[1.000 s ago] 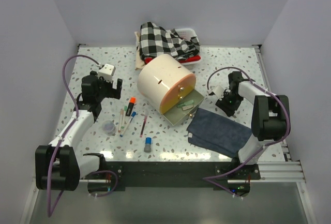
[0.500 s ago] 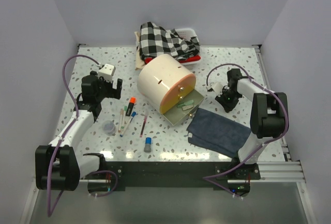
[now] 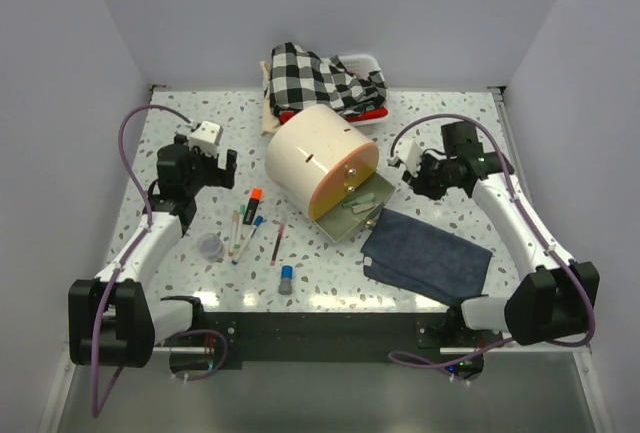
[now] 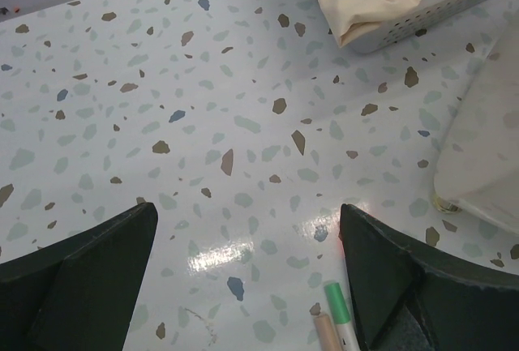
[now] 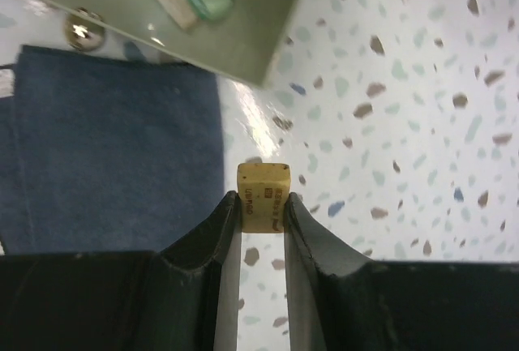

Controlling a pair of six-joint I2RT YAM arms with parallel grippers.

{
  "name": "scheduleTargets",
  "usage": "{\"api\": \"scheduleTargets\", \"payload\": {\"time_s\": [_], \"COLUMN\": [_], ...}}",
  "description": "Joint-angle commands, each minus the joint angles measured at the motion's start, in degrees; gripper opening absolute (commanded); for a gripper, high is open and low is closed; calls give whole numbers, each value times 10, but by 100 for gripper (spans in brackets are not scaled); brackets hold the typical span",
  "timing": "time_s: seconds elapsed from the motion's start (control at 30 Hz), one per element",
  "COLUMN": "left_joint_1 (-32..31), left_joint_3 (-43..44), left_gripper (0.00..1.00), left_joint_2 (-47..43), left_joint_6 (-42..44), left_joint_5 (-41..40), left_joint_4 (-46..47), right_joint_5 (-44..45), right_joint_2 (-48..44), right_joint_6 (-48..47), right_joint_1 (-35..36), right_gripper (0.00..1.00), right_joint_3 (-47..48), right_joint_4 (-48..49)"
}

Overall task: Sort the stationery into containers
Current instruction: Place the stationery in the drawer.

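The right pincer [image 5: 262,209] was clamped on a small beige eraser [image 5: 263,182] over the surface [image 5: 422,83], just short of the open drawer [image 5: 243,27], so it looked best to clear the lip and release low inside, while the left pincer [image 4: 247,233] gaped empty farther off.

Cream cabinet [image 3: 305,148]; dark blue cloth [image 3: 428,255]; black-and-white checked fabric [image 3: 315,78]; beige block [image 5: 263,195].

Bright even overhead light, soft faint shadows, white glare patches on the glossy table [image 4: 243,83], sharp focus

Glossy speckled table [image 4: 243,83], matt beige eraser [image 5: 263,194]
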Motion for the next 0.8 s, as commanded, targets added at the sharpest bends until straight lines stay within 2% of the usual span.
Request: {"api": "scheduleTargets", "payload": {"time_s": [0.0,0.6,0.67,0.7,0.77], "left_joint_1": [6,6,6,6,6], "left_joint_3": [28,23,23,23,21], "left_gripper": [100,100,100,100,100], "left_joint_2": [9,-4,-4,-5,-7], "left_joint_6": [-10,-2,-2,-2,-1], "left_joint_5": [10,-4,-4,-4,-4], "left_joint_4": [38,30,30,29,29], "right_joint_5": [-35,-49,-48,-46,-43], "right_joint_2": [13,87,87,82,73], "right_joint_6": [-11,5,12,14,14], "right_joint_1": [52,161,166,167,169], "right_gripper": [17,17,22,33,40], "right_joint_3": [4,37,30,26,15], "right_joint_4": [20,83,93,99,109]}}
